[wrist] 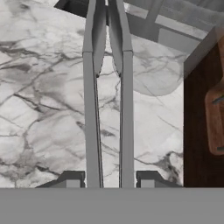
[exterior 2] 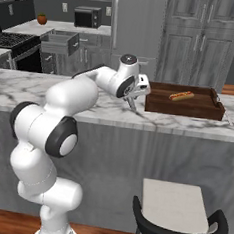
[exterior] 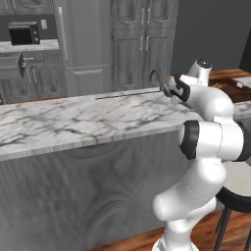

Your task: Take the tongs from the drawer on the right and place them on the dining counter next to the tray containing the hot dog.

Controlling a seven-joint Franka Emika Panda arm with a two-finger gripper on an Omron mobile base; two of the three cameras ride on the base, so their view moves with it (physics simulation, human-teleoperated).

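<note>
Step in hand, by judgement: setting the tongs [wrist: 107, 100] down on the dining counter [exterior: 73, 122] beside the tray [exterior 2: 190, 109].

Doing it well:
- Lower until both arms lie flat on the marble worktop before letting go; a drop from height risks a bounce or slide toward the near edge.
- Keep just left of the tray's dark wooden wall, close but not touching, and clear of its handle.
- Stay well in from the near edge.
- Release gently, then lift straight up so the fingertips do not drag the tongs along.

Fingers [wrist: 72, 178]: narrowly parted, clenched on the tongs, one dark tip either side of the two long arms in the hand view. Tongs arms run away from the hand over white veined marble, squeezed nearly parallel. Whether the far tips already touch the worktop: cannot tell.

Gripper [exterior 2: 132, 101] angled down over the worktop, just left of the tray. Hot dog [exterior 2: 181, 96] lying inside the tray. Drawer [exterior 2: 60, 43] standing open in the far cabinets, left of the fridge.
</note>
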